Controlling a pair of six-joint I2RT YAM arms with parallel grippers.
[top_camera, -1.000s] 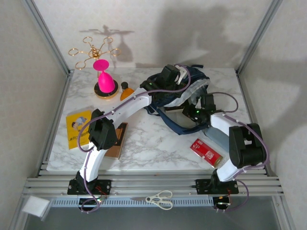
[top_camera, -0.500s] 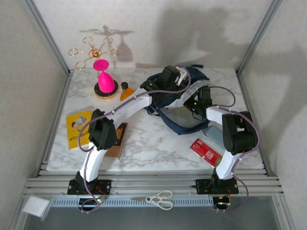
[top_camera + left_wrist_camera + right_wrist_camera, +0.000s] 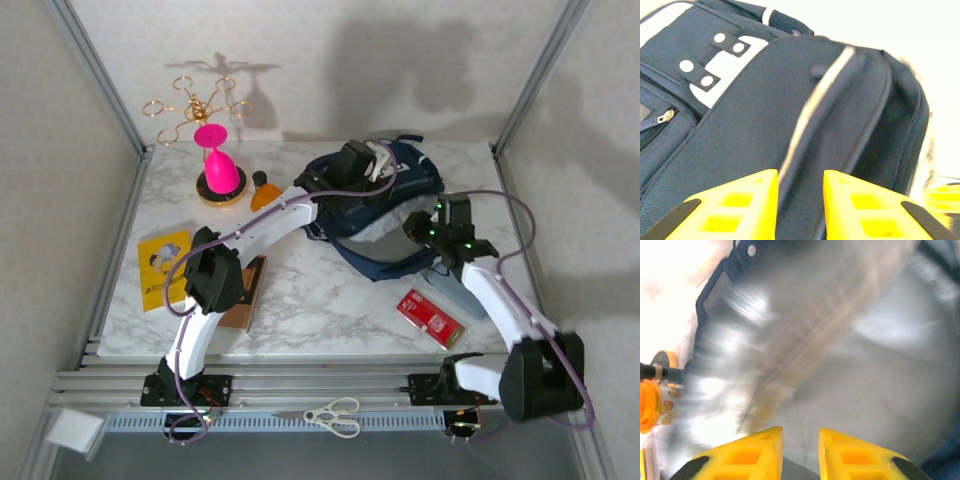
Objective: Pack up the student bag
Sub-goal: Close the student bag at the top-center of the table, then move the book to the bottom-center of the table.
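The navy student bag (image 3: 408, 178) lies at the back middle of the table, its grey lining (image 3: 385, 240) showing at the open near side. My left gripper (image 3: 350, 183) sits on top of the bag. In the left wrist view its yellow fingers (image 3: 755, 192) straddle a navy fold with light zip trim (image 3: 815, 100), the left gripper (image 3: 800, 176) partly open. My right gripper (image 3: 420, 228) is at the bag's near right edge. The blurred right wrist view has the right gripper (image 3: 801, 434) partly open above grey lining (image 3: 880, 365).
A pink glass (image 3: 217, 165) and a gold rack (image 3: 195, 105) stand at the back left, with an orange bottle (image 3: 263, 190) beside the bag. A yellow book (image 3: 163, 265), a brown notebook (image 3: 247, 290), a red packet (image 3: 430, 317) and a grey case (image 3: 460, 290) lie nearer.
The right arm has swung out to the right and its gripper has drawn back from the bag's middle, so the mouth gapes less wide. The left gripper stayed put.
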